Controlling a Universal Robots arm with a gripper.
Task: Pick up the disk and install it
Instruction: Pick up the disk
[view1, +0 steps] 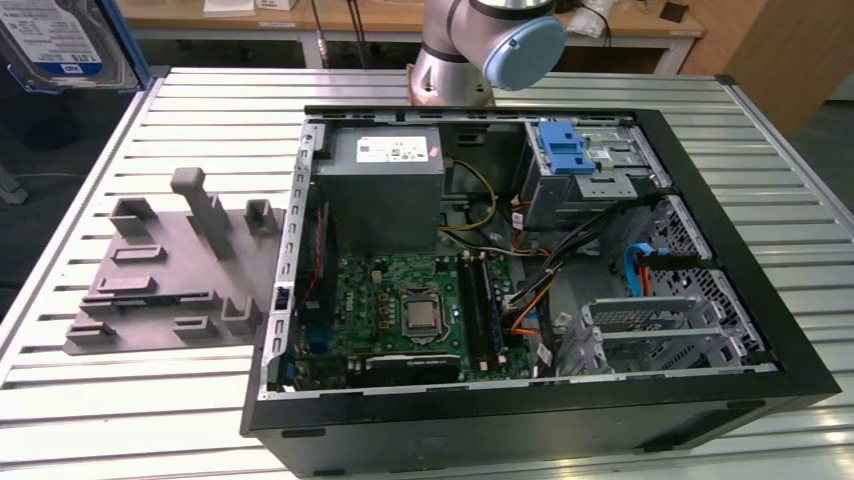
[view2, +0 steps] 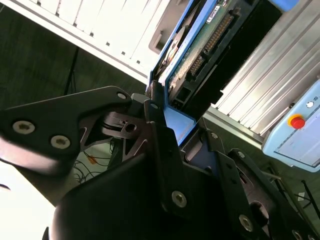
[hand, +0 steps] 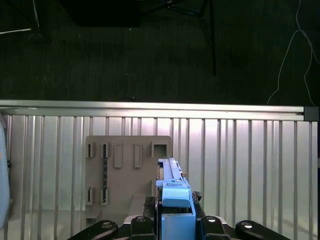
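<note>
1. The gripper (view2: 175, 125) is clamped tight on the blue plastic bracket at one end of the disk (view2: 200, 45), a flat silver hard drive with a blue-and-white label. The disk hangs in the air, lifted clear of the slatted metal table (hand: 250, 165) and well apart from the open black computer case (view1: 534, 420).
2. Risk: the hold is on plastic at one end only, so the drive could tilt or slip.
3. Risk: loose coloured cables (view1: 587, 240) lie just beside the silver drive cage with a blue latch (view1: 581, 160). A tilted drive could snag them or strike the case wall.
</note>
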